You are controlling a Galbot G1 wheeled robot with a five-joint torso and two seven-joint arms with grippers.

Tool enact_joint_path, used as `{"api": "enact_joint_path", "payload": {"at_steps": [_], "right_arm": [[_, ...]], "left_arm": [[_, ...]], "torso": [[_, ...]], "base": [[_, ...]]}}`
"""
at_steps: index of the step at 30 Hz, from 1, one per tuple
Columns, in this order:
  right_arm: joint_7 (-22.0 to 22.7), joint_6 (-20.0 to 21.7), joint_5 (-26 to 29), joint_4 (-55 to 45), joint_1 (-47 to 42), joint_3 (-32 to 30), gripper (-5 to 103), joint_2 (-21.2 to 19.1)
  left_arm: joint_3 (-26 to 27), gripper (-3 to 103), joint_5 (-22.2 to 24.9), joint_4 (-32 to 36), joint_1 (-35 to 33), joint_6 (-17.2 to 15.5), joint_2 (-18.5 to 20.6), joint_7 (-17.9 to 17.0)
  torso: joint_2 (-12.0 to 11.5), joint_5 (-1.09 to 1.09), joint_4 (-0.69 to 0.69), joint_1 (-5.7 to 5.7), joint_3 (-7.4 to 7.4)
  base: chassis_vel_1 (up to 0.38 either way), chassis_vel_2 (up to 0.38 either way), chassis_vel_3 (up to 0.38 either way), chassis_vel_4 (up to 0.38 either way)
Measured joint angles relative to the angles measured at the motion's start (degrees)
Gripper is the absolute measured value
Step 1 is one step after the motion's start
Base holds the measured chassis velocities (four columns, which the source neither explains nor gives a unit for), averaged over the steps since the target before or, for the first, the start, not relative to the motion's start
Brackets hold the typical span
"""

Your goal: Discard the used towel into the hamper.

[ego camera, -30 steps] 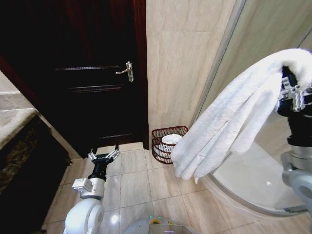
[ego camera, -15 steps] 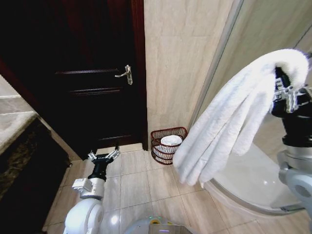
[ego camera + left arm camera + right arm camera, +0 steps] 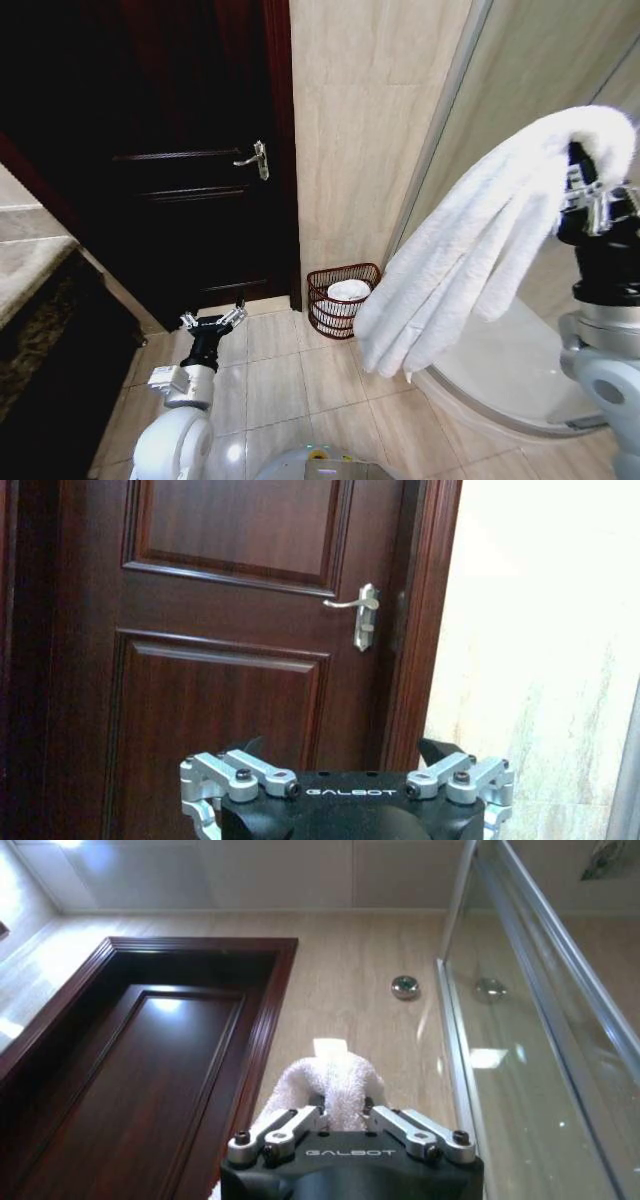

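The towel [image 3: 480, 250] is held clamped in the right gripper [image 3: 600, 205] at right of frame. The hamper [image 3: 342, 300], lower centre, has shifted slightly leftward in view as the camera turns; release remains pending. The left gripper [image 3: 213, 322] hangs spread, low left.

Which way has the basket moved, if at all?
No. The hamper still sits against the wall beside the door frame; only the camera shifted.

The towel [image 3: 480, 250] drapes over the right gripper [image 3: 590, 195], its jaws still visible. What the white bundle in the hamper [image 3: 340, 298] is cannot be told.
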State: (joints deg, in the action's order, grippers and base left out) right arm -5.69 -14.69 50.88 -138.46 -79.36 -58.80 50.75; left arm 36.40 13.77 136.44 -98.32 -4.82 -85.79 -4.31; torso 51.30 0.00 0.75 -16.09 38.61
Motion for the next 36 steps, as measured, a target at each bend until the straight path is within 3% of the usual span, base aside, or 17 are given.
{"api": "enact_joint_path", "payload": {"at_steps": [36], "right_arm": [[-2.1,0.0,0.5,2.7,3.4,1.9,10,-1.5]], "left_arm": [[0.0,100,0.0,0.0,0.0,0.0,0.0,0.0]], "torso": [[9.7,0.00,0.00,-4.36,5.31]], "base": [[0.000,0.000,0.000,0.000]]}}
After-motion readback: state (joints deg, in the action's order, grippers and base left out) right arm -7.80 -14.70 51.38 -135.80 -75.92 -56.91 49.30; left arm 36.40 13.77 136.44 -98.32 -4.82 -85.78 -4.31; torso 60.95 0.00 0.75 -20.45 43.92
